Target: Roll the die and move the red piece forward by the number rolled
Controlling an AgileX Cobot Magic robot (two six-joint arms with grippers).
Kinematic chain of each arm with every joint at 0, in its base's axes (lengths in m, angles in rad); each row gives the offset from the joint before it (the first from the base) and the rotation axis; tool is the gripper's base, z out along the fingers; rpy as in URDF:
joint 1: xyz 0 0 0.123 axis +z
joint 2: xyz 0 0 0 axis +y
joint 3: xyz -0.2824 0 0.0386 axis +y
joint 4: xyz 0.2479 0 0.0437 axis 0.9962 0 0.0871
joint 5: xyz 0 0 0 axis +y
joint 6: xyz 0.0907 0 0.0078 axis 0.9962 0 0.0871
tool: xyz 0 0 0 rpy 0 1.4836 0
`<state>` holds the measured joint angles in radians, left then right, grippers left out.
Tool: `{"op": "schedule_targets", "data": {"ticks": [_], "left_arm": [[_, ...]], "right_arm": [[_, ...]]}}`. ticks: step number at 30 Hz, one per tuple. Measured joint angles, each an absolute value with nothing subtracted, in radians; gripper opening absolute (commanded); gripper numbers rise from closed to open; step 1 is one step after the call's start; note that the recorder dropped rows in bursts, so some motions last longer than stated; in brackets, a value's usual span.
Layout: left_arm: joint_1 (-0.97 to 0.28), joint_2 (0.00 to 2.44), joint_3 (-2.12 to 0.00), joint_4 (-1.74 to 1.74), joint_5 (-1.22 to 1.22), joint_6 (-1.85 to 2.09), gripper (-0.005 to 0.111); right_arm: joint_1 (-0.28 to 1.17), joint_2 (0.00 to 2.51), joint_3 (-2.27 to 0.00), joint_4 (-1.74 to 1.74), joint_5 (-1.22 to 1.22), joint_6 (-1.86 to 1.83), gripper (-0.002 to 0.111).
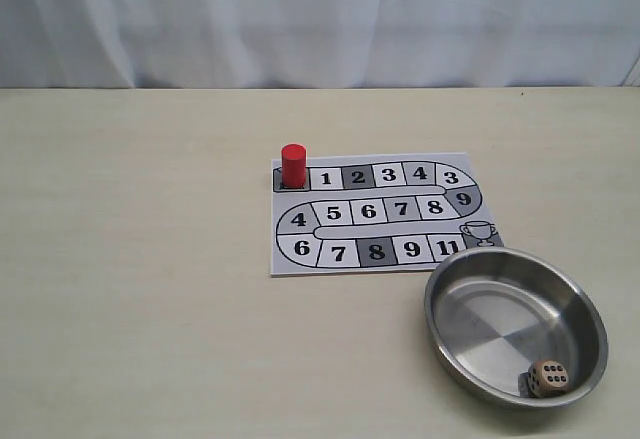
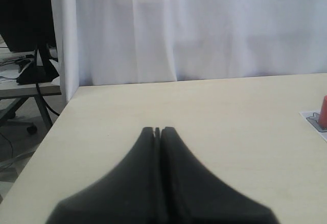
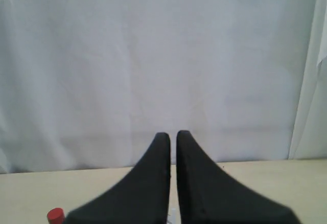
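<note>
Two hands empty — L hand (image 2: 157,130) together, R hand (image 3: 172,134) nearly; die (image 1: 549,377) in bowl (image 1: 445,289), away from both.

Lower right: polished metal dish (image 1: 490,319), mirror-bright; die (image 1: 548,378) pale, wood-like, matt. Centre: red piece (image 1: 293,164) glossy, plastic-looking; game board (image 1: 288,265) matt printed paper. Table (image 1: 130,259) smooth, matt. Upper frame: white cloth curtain (image 1: 300,19).

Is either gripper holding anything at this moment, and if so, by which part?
Nothing is held. The left gripper and right gripper have nothing between their fingers; the die lies in the metal bowl and the red piece stands on the board.
</note>
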<state>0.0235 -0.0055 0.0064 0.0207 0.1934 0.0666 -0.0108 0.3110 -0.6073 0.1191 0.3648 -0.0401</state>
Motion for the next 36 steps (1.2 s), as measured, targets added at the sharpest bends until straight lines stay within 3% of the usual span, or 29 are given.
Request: {"op": "schedule_targets", "data": {"ticks": [8,17,25,36], "left_arm": [[0.023,-0.005,0.006,0.021,0.193,0.065,0.0],[0.023,-0.005,0.006,0.021,0.193,0.065,0.0],[0.023,-0.005,0.006,0.021,0.193,0.065,0.0],[0.023,-0.005,0.006,0.021,0.193,0.065,0.0]], "right_arm": [[-0.011,0.608,-0.735,0.152,0.391,-0.11,0.007],[-0.011,0.912,-0.854,0.374,0.514,-0.334,0.042],[0.001,1.084,-0.906,0.447,0.826,-0.434,0.043],[0.204,1.134,-0.885,0.229,1.019,-0.285,0.043]]}}
